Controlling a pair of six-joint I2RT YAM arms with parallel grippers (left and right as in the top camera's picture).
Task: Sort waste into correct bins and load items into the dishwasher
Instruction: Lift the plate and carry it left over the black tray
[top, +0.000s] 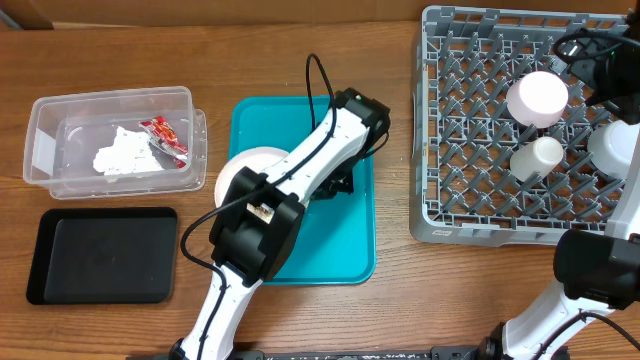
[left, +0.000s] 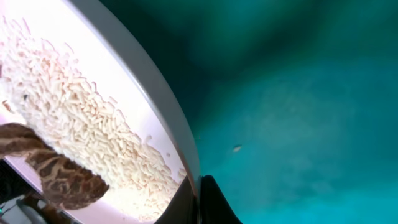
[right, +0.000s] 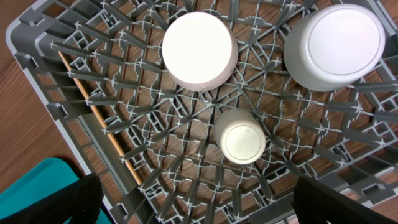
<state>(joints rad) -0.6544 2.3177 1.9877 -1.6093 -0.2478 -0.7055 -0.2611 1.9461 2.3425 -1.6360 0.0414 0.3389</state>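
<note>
My left gripper is shut on the rim of the round white plate, which is held up above the teal serving tray. On the plate are white rice-like crumbs and a brown food scrap. The clear tub holds the crumpled white napkin and the red-and-white wrapper. The black tray lies in front of it. The grey dish rack holds the white cup and two bowls. My right gripper is open above the rack.
The left arm lies diagonally across the teal tray and hides most of the plate from overhead. The right arm reaches up along the rack's right side. A brown edge runs along the table's back.
</note>
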